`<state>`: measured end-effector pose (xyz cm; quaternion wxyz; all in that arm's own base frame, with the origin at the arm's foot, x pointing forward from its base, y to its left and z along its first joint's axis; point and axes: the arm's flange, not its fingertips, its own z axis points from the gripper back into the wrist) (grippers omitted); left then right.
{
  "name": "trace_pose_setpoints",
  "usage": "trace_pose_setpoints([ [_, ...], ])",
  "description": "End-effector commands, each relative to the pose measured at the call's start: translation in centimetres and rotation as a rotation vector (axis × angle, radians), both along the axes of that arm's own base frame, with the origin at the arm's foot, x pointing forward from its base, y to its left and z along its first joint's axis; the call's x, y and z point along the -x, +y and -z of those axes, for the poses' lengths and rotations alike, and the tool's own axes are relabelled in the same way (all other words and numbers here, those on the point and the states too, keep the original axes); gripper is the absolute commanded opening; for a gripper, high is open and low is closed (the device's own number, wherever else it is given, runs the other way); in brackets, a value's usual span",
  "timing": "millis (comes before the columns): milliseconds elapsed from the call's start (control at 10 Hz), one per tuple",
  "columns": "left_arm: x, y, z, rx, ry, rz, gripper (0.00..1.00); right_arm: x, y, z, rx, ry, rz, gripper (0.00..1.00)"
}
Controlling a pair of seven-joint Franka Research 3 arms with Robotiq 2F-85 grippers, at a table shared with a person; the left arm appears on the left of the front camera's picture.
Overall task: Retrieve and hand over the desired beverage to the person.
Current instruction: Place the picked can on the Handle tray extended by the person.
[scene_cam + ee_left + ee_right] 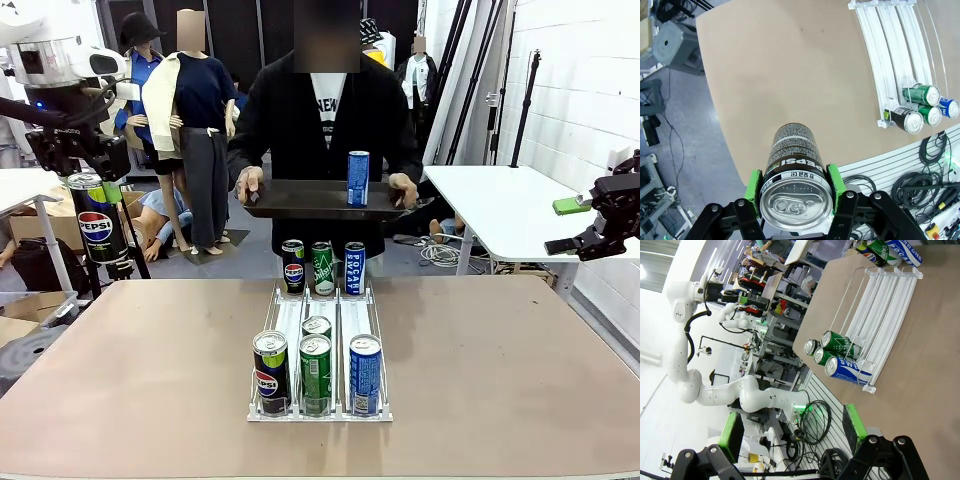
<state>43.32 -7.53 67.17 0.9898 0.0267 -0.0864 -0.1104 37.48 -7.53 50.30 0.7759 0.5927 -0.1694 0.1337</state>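
My left gripper (95, 195) hangs high off the table's left side, shut on a black Pepsi can (98, 228). In the left wrist view the can (792, 165) sits between the green pads (755, 192), top toward the camera. The person (320, 110) stands at the far side and holds a dark tray (300, 198) with a blue can (358, 178) upright on it. My right gripper (575, 243) stays at the right edge, off the table; in its own view the jaws of the right gripper (792, 427) stand open with nothing between them.
A white wire rack (290, 320) lies mid-table. Its near end holds a Pepsi can (270, 372), two green cans (315, 370) and a blue can (365, 373). Three more cans (322, 268) stand at its far end. A white side table (500, 200) is at the right.
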Motion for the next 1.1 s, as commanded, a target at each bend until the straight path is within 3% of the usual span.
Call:
trace_pose_setpoints([
  [0,0.1,0.0,-0.9,0.001,-0.004,-0.005,0.0,0.4,0.1,0.2,-0.004,-0.003,-0.007,1.0],
  [1000,0.6,-1.5,-0.8,-0.013,-0.007,-0.019,0.0,0.4,0.1,0.2,-0.004,-0.003,-0.007,1.0],
])
